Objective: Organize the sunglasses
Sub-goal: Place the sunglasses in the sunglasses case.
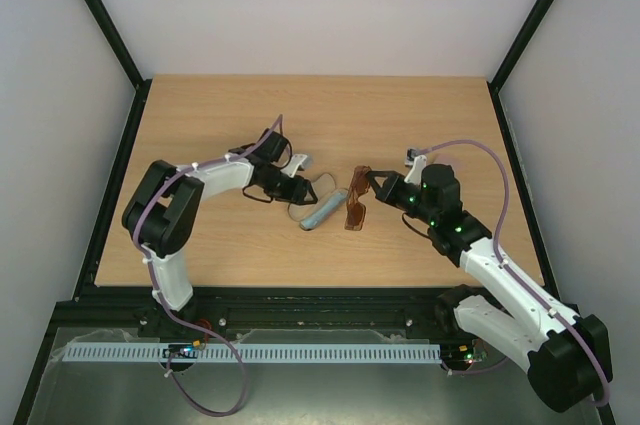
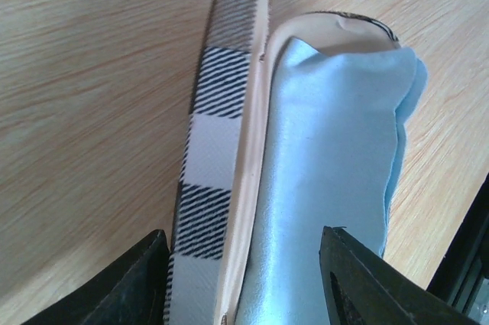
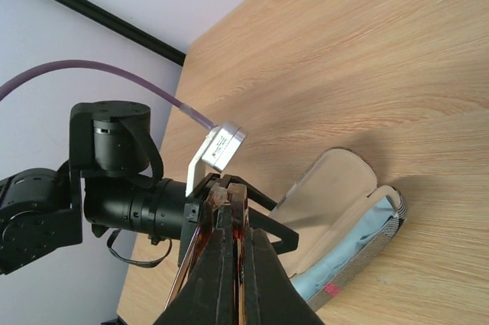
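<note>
- Two robot arms with black and white links, reaching in from the near edge over one light wooden table, meeting near its middle.
- One open oblong glasses case, black-and-white plaid outside with beige lining, lying on the table between the two grippers.
- One pale blue soft cloth tucked in the case's lower half, bulging above its rim.
- Left gripper low over one end of the case; its two black fingers apart, one outside the plaid lid, the other against the blue cloth. Cannot tell whether pressing in or only straddling.
- One pair of reddish-brown plastic sunglasses with brown lenses, just right of the case, hanging from the right gripper and tilted down towards the table.
- Right gripper with fingers together, clamped on the top of the reddish-brown frame, pointing towards the case and the left gripper.
- One thin black loop of cable hanging from the left wrist.
</note>
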Robot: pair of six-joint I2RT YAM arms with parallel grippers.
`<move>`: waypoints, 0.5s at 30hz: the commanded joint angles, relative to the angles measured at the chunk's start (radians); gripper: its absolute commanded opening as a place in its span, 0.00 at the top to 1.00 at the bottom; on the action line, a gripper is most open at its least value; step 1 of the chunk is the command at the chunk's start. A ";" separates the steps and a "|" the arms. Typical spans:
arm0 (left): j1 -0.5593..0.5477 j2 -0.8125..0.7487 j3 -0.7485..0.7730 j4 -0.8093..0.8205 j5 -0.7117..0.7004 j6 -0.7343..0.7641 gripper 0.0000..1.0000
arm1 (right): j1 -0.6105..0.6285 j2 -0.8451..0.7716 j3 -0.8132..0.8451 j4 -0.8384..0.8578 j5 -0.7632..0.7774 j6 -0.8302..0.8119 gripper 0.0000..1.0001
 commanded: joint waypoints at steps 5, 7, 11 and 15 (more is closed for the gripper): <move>-0.024 -0.047 0.028 -0.038 0.016 -0.034 0.47 | 0.003 0.023 -0.002 -0.059 0.041 -0.025 0.99; -0.035 -0.053 0.028 -0.041 0.018 -0.039 0.47 | 0.003 0.041 0.007 -0.087 0.058 -0.026 0.99; -0.060 -0.065 0.025 -0.040 0.023 -0.051 0.47 | 0.003 0.096 0.039 -0.159 0.105 -0.032 0.99; -0.074 -0.072 0.022 -0.036 0.026 -0.066 0.47 | 0.003 0.163 0.062 -0.190 0.104 -0.034 0.99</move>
